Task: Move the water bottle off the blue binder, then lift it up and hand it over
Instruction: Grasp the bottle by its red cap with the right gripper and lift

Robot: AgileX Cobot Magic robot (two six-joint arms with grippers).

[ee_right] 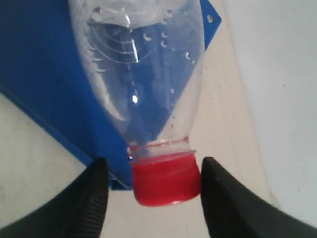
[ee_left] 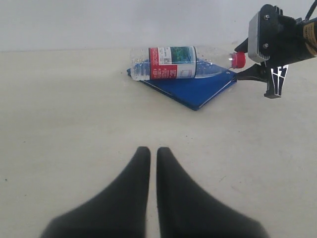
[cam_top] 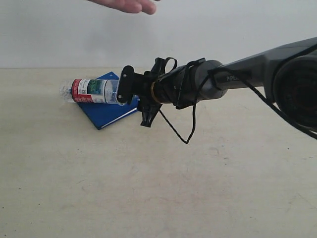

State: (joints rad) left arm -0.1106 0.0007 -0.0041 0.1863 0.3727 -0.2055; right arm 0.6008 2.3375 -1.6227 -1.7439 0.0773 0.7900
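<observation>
The water bottle (cam_top: 94, 91) is seen lying on its side on top of the blue binder (cam_top: 104, 113). The binder is laid flat on the tabletop (cam_top: 148, 188), close to the far edge and left of the middle, turned so that one corner points at that far edge. The bottle's label is turned upward. Its red cap (ee_right: 166, 181) is pointed toward the right arm and is seen, in the right wrist view, to stick out just past the binder's edge, over bare tabletop.

The right gripper (ee_right: 152, 166) is held at a downward slant at the cap end of the bottle. Its jaws are parted, with one of the fingers (ee_right: 94, 198) on each side of the cap. A clear gap is seen on one side. On the other side the finger is nearly at the cap, and contact there cannot be made out. The bottle is not lifted.

The left gripper (ee_left: 149, 151) is held with its jaws closed together on nothing, over bare tabletop well on the near side of the binder.

A person's hand (cam_top: 130, 5) is seen at the upper edge of the exterior view, above the bottle. A black cable (cam_top: 190, 124) is hung in a loop under the right arm.
</observation>
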